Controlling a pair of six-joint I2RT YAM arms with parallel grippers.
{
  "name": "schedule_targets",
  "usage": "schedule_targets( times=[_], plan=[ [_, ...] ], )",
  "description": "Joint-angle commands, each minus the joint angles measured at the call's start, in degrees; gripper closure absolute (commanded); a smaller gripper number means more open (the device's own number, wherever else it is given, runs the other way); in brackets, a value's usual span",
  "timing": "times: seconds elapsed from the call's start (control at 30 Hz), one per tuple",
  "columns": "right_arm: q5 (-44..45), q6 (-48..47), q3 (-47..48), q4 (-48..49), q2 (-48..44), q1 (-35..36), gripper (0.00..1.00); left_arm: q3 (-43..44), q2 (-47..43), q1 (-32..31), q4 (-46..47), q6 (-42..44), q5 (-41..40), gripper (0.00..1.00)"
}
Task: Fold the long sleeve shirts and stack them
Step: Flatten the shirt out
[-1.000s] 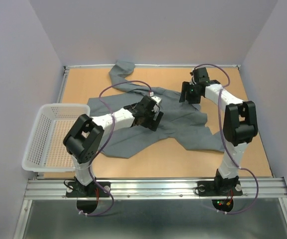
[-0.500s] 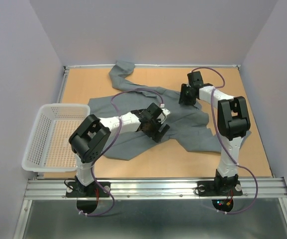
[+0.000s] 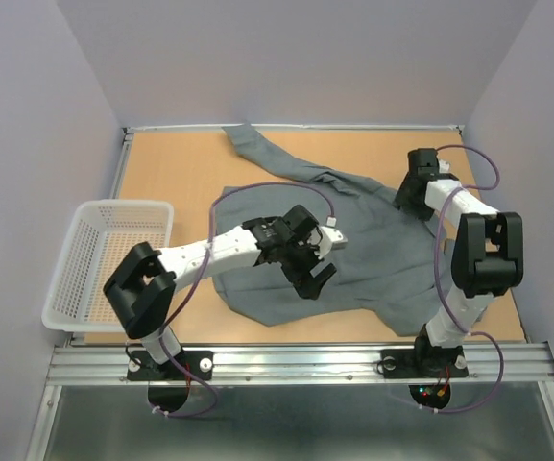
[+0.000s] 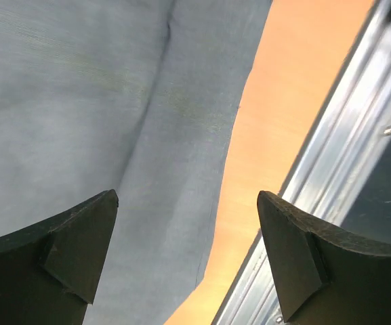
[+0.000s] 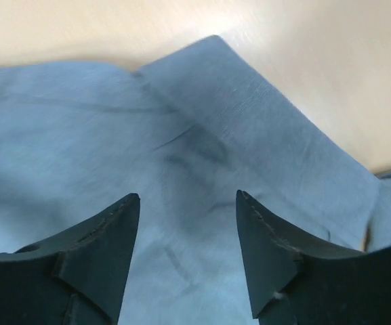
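Grey shirt (image 3: pixel 382 259) lies spread on the table (image 3: pixel 171 173), seemingly for folding. Left hand (image 3: pixel 313 271) and right hand (image 3: pixel 413 195) hover above it, open, empty.

The shirt (image 3: pixel 382 250) is spread across the middle and right of the tabletop (image 3: pixel 171 173), one sleeve laid toward the far edge. The basket (image 3: pixel 75 279) is set apart at the left.

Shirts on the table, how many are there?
1. The grey shirt lies spread across the middle of the table, one sleeve stretching to the far edge. Another could hide beneath it.
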Motion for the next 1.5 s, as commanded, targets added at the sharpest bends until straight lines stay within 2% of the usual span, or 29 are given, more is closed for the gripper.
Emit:
schedule_targets(
  times=[0.0,0.07,0.13,0.17,0.27,0.33,0.43,0.5,0.73,0.93,1.1,1.47],
  plan=[
    [0.9,-1.3,0.5,-1.0,-8.7,1.8,0.33,5.5,-8.1,4.2,3.1,-0.7,0.7,0.04],
    [-2.6,-3.7,2.0,-0.7,-10.7,3.7,0.27,7.6,-8.1,9.7,6.0,-4.9,-3.0,0.04],
    [-5.7,-6.7,2.8,-0.7,-11.4,5.4,0.22,11.8,-5.6,14.6,8.8,-13.2,-6.2,0.04],
    [-10.0,-7.4,2.8,-0.7,-11.7,6.5,0.16,13.8,-4.3,18.7,8.9,-15.9,-11.1,0.04],
    [-16.3,-8.7,0.9,0.0,-13.2,9.0,0.11,22.7,4.7,25.4,5.5,-27.0,-21.7,0.04],
    [-17.7,-8.9,-1.6,0.7,-14.1,11.9,0.09,28.8,8.3,27.9,2.9,-31.2,-24.4,0.04],
    [-18.8,-10.0,-4.7,2.0,-13.9,16.8,0.07,30.2,12.4,32.2,7.4,-39.1,-25.9,0.05],
    [-18.6,-10.2,-5.8,2.6,-13.5,19.1,0.07,30.9,15.3,33.5,9.6,-40.8,-27.5,0.06],
    [-17.1,-12.3,-7.4,5.0,-10.4,26.4,0.08,42.6,26.5,38.2,10.7,-43.3,-32.3,0.06],
    [-16.5,-15.1,-8.1,4.9,-8.5,30.9,0.08,44.9,31.1,39.9,17.2,-47.4,-33.9,0.07],
    [-16.7,-15.0,-9.2,4.9,-7.5,32.6,0.08,46.1,34.3,40.8,23.5,-48.9,-34.1,0.09],
    [-14.9,-14.7,-9.5,4.9,-8.1,33.2,0.08,53.1,42.7,42.2,24.1,-50.5,-33.8,0.21]
  ],
)
